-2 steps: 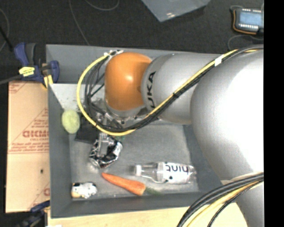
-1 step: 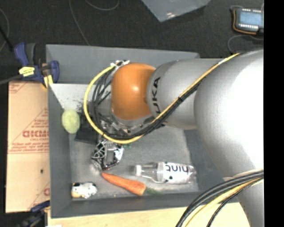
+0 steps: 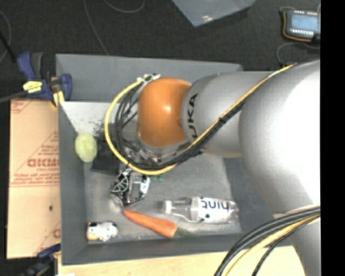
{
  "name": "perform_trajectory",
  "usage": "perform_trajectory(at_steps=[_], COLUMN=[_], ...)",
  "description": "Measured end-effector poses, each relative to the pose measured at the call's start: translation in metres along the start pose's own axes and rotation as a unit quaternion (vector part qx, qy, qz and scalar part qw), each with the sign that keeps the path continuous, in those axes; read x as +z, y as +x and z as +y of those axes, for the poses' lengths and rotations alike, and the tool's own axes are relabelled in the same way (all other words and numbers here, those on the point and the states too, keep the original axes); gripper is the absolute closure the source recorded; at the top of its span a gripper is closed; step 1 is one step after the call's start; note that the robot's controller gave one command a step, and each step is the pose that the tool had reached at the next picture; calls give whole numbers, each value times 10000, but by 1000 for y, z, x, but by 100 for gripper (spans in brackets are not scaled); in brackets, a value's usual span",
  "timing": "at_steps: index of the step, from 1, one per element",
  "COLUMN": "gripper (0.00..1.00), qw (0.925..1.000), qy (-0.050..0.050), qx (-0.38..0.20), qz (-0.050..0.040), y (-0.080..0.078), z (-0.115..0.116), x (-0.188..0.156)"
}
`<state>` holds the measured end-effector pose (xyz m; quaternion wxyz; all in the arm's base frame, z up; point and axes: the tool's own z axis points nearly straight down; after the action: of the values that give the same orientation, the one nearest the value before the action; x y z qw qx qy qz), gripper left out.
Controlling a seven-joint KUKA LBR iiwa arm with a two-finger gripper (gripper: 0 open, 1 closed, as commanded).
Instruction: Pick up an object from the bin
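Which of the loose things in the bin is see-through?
The plastic bottle lying on its side, right of the orange carrot; the others are opaque.

- On the far side and far left of where I work, I see a dark, matt floor (image 3: pixel 135 27).
- Thin black cables (image 3: pixel 92 32) trail across it, far and left of centre.
- A pale grey flat sheet (image 3: pixel 213 9) lies at the far edge.
- A small handheld device with a blue screen and orange trim (image 3: pixel 301 22) rests far right.
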<state>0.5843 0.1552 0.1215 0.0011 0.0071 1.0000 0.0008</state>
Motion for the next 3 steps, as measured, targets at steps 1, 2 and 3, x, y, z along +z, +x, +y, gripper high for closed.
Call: perform_trajectory(at_steps=[1,2,3], gripper=[0,0,100], qw=[9991,9989,10000], qy=[-7,-4,-8], qx=[435,471,-7], qz=[-20,-29,-24], y=[-18,-8,3], z=[0,-3,-1], x=[5,36,51])
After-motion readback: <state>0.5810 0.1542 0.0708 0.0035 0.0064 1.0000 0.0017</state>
